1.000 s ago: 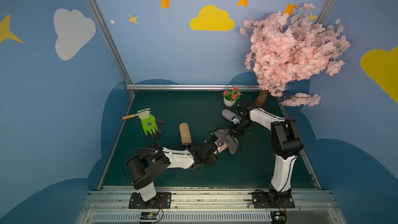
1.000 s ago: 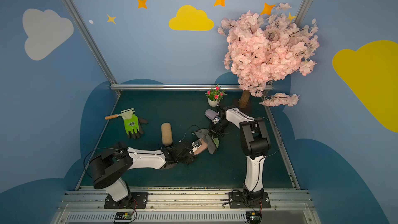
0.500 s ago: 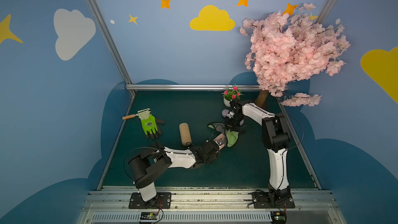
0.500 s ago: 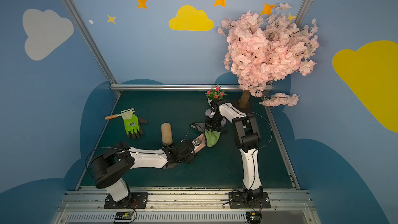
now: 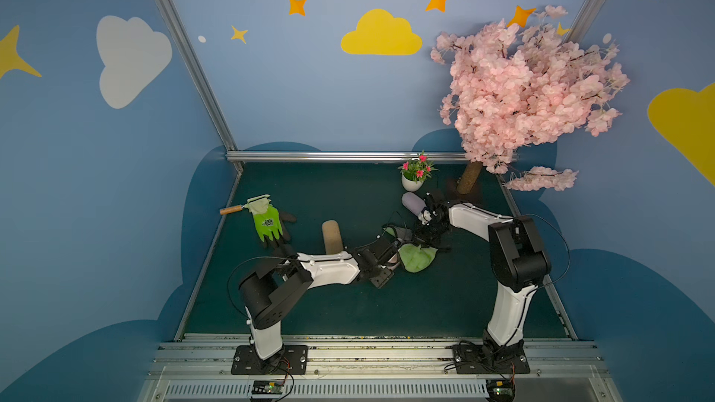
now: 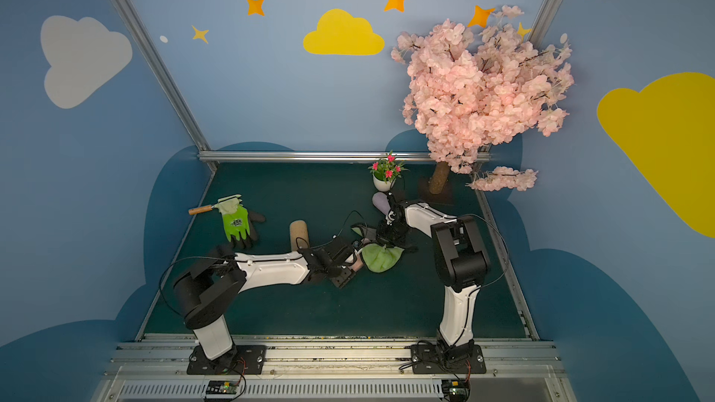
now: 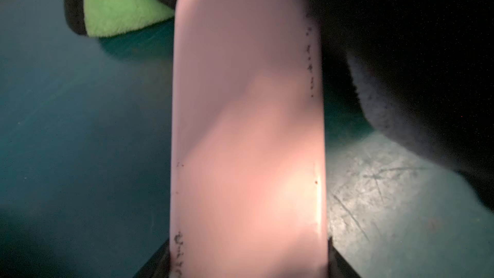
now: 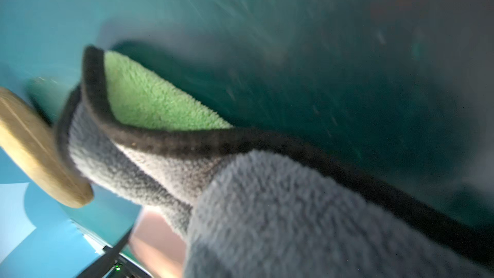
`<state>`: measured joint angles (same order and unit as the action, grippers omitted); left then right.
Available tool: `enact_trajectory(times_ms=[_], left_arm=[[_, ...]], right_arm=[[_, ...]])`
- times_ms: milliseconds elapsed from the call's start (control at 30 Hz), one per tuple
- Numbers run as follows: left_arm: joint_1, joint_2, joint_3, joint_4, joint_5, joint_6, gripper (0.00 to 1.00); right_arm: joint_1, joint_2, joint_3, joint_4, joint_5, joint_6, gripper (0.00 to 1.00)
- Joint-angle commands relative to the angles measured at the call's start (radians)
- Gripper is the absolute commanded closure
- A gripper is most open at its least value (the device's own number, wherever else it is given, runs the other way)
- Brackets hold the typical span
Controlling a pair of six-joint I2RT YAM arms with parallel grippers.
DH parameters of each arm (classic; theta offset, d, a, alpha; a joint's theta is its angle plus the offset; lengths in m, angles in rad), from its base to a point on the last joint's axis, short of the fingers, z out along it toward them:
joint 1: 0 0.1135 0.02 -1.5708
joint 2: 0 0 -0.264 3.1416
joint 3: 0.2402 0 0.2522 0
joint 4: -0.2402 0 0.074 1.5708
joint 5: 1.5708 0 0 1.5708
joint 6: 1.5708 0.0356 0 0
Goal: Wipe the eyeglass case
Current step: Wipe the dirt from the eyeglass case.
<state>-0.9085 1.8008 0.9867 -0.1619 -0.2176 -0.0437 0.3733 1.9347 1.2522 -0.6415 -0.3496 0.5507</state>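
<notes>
I kept my left gripper [image 5: 389, 255] closed on the sides of the pink eyeglass case [image 7: 248, 129], which I held low over the mat, to the right of the cork roller [image 5: 332, 237] and a little nearer to my bases. My right gripper [image 5: 425, 232] was closed tight on the microfibre cloth [image 5: 416, 259]. A second before, the cloth lay with its grey side up; half a second before, my right arm reached nearer to the roller. At this moment the arm had come back, and the cloth hung bunched with its green side up over the far end of the case. I judged that this was one wiping stroke, and the half near my left fingers was still bare.
</notes>
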Motion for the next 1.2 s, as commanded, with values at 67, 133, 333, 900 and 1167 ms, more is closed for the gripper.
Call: enact_trajectory(times_ms=[67, 133, 333, 900, 1167], left_arm=[[0.035, 0.067, 0.007, -0.137, 0.055, -0.072, 0.97], [0.035, 0.074, 0.013, -0.139, 0.063, -0.07, 0.97], [0.034, 0.083, 0.016, -0.13, 0.084, -0.051, 0.97], [-0.009, -0.026, -0.096, -0.012, 0.244, 0.083, 0.97], [-0.009, -0.019, -0.094, -0.011, 0.243, 0.085, 0.97]], right_arm=[[0.099, -0.031, -0.076, -0.201, -0.048, 0.021, 1.0], [0.145, -0.039, -0.075, -0.207, -0.071, 0.028, 1.0], [0.317, -0.035, -0.048, -0.236, -0.171, 0.037, 1.0], [0.024, 0.03, 0.102, -0.255, 0.023, -0.098, 1.0], [0.12, 0.04, 0.078, -0.257, -0.041, -0.075, 1.0]])
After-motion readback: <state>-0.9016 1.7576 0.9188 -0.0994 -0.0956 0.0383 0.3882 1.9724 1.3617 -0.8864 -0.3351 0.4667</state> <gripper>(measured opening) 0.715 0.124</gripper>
